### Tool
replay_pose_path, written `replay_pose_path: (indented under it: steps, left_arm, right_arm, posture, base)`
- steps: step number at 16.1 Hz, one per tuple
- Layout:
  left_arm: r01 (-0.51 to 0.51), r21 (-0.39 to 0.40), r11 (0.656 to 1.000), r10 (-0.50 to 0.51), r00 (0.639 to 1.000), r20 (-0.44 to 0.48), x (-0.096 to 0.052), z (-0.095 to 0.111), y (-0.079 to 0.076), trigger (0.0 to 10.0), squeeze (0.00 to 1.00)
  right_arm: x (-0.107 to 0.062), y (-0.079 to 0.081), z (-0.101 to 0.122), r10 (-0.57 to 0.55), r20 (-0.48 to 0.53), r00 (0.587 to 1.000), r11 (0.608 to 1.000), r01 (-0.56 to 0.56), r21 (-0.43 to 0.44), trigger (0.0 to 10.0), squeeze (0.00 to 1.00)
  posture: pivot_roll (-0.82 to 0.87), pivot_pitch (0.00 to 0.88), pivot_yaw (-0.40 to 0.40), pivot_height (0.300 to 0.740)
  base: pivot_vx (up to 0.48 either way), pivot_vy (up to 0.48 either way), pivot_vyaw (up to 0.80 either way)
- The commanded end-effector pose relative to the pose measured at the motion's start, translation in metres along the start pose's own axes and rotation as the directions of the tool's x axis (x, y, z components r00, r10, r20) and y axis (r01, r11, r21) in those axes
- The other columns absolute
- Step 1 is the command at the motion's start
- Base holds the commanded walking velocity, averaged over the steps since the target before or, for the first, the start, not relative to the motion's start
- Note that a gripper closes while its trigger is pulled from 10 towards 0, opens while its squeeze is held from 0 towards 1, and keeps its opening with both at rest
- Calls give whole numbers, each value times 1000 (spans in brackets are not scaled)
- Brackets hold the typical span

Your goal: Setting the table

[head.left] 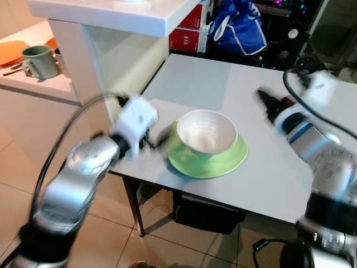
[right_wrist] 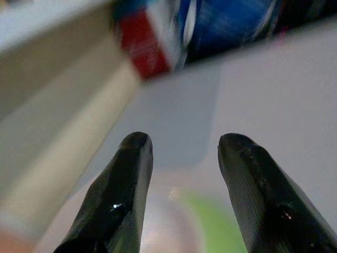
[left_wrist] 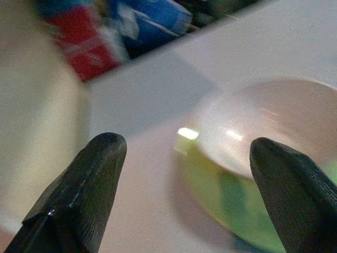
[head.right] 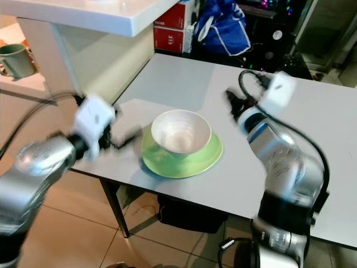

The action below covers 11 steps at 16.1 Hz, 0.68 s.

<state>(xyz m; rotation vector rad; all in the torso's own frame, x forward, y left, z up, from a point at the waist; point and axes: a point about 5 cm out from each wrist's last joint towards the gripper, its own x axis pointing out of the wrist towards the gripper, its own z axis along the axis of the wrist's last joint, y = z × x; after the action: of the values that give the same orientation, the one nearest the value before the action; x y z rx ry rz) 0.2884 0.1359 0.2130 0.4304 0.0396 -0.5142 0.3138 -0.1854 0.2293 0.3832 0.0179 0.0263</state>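
Eye views: a white bowl [head.left: 205, 131] is seen seated on a green plate [head.left: 228, 161] on the grey table [head.left: 268, 167] (both arms blurred). Wrist views: left gripper [left_wrist: 184, 195] and right gripper [right_wrist: 184, 184] are held apart beside the bowl, 2 fingers each.

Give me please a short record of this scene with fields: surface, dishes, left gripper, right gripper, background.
surface: grey table
dishes: white bowl sitting on green plate, near the table's front edge
left gripper: left gripper open, empty, beside the plate on the robot's left, blurred
right gripper: right gripper open, empty, above the table on the plate's right
background: green mug on a counter to the left; blue bag and red boxes behind the table
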Motion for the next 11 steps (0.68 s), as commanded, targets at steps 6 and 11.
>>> replay_pose_path:
  steps: [6, 11]
  left_arm:
    - [-298, -75, 952, 305, 944, 122, 8, 11, 10, 10000, 0]
    - [-294, -79, 952, 302, 947, 107, 10, -1, -2, 10000, 0]
  right_arm:
    - [-26, 3, -33, -13, 69, 998, 987, 24, -157, 10000, 0]
    - [-36, -5, -52, -103, 48, 994, 984, 108, -139, 10000, 0]
  posture:
    - [-26, 0, -16, 740]
    - [-36, 0, -6, 740]
  base:
    - [0, 0, 0]
    - [0, 198, 0]
